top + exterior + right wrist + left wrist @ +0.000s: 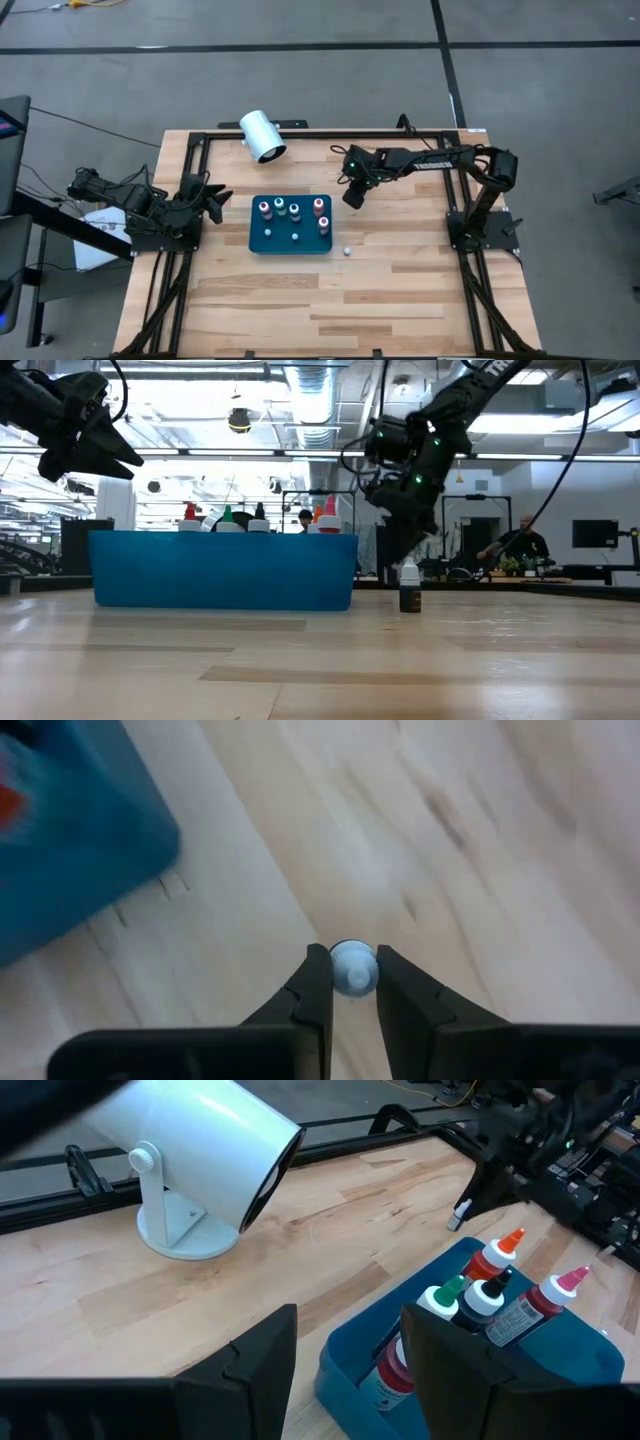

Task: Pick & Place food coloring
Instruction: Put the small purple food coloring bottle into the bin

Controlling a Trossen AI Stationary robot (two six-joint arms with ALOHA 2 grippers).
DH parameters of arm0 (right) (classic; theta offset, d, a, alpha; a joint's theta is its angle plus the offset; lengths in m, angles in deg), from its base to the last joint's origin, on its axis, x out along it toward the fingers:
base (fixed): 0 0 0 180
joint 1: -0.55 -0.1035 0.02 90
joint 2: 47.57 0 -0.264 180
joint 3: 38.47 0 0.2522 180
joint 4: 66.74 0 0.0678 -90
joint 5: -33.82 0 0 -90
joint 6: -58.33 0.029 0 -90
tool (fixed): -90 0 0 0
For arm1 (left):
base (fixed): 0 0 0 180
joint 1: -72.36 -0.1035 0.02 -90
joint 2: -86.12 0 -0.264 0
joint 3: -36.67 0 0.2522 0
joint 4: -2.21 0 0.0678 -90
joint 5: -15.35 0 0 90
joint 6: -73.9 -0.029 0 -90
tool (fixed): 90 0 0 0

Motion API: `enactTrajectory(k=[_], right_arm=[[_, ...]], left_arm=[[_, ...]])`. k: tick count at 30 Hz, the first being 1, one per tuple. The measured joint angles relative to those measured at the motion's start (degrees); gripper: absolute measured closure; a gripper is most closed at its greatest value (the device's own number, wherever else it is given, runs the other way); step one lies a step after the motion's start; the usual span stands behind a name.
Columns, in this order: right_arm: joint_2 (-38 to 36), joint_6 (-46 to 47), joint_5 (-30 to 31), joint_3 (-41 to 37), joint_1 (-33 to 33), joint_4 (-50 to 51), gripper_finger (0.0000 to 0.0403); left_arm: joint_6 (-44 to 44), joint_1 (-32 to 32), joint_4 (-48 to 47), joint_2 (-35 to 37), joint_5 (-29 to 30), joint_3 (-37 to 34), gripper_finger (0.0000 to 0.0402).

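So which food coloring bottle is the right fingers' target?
The dark bottle with the pale cap, held between the right gripper's fingers. Another bottle stands alone on the wood beside the blue tray; the other bottles sit in the tray.

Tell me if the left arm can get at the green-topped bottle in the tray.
Probably yes. The left gripper hovers beside the blue tray, fingers open, facing the green-topped bottle; a red-capped bottle stands between. Neighbouring bottles crowd it, though.

Dark bottle (409, 590) beside blue tray (224, 570)
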Motion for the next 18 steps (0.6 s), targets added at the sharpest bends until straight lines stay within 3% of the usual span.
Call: enactTrajectory(k=[5, 13, 18], right_arm=[[-0.42, -2.78, -0.72, 6.25, -0.4, 6.72, 0.0356], [-0.48, -11.01, -9.39, 17.37, -3.02, 14.33, 0.0356], [-0.48, -13.56, -11.17, 22.09, -4.89, 18.05, 0.0355]], left_arm=[[-0.04, 0.0, 0.0, 0.01, -0.03, 0.0, 0.023], [-0.08, 0.0, 0.01, 0.0, -0.2, 0.0, 0.023], [-1.14, 0.0, 0.01, 0.0, -1.62, 0.0, 0.023]])
